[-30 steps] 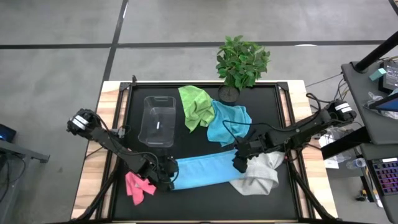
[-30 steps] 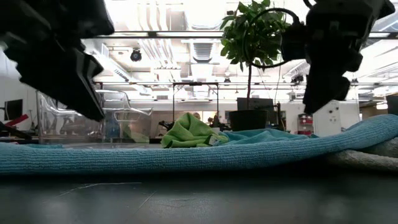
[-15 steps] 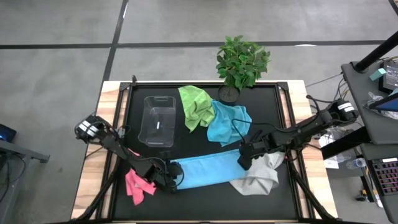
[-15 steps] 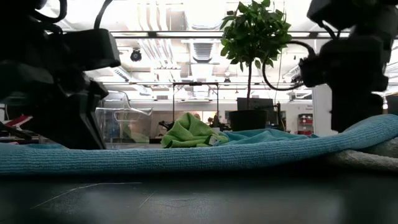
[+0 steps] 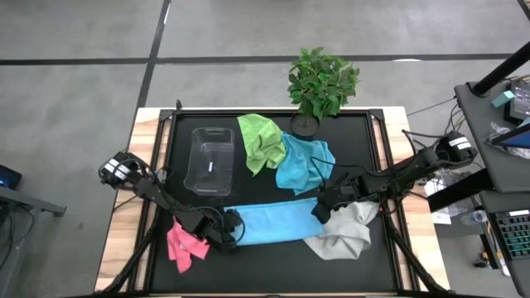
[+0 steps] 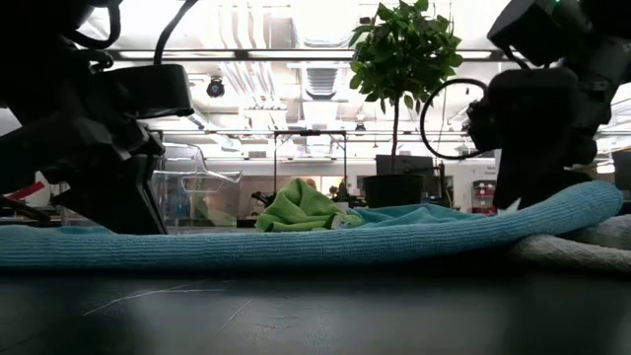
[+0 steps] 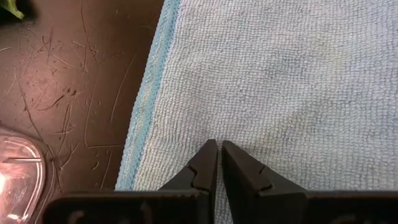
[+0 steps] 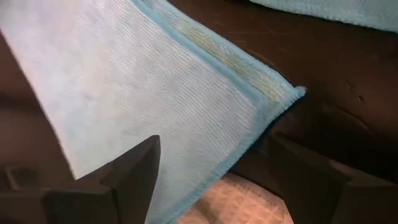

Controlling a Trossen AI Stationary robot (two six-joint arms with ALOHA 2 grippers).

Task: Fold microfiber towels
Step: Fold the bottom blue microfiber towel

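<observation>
A light blue towel [image 5: 277, 225] lies spread flat along the table's near side, and its right end rests on the pale grey-white towel [image 5: 341, 233]. My left gripper [image 5: 231, 228] is shut, low over the blue towel's left end [image 7: 219, 144]. My right gripper [image 5: 321, 209] is open above the towel's far right corner [image 8: 283, 96], one finger on either side of it; I cannot tell whether it touches. The pink towel [image 5: 184, 245] lies crumpled by the near left edge. The lime green towel [image 5: 260, 141] and the second blue towel [image 5: 303, 162] lie crumpled at the far side. My left gripper has its shut fingertips [image 7: 211, 152] down on the blue towel's top face, a little in from its left hem [image 7: 146, 106]. The fingers come slanting from above and from the table's left. The towel lies flat on the table; I see no cloth caught between the fingers.
A clear plastic bin [image 5: 211, 161] stands at the far left of the mat. A potted plant [image 5: 321, 83] stands at the far edge. The mat's near strip [image 6: 315, 306] in front of the blue towel is bare.
My left gripper has come down and gone toward the table's right, from beside the pink towel onto the blue towel's left end. My right gripper has come down over the towel's right end. The blue towel has stayed flat.
</observation>
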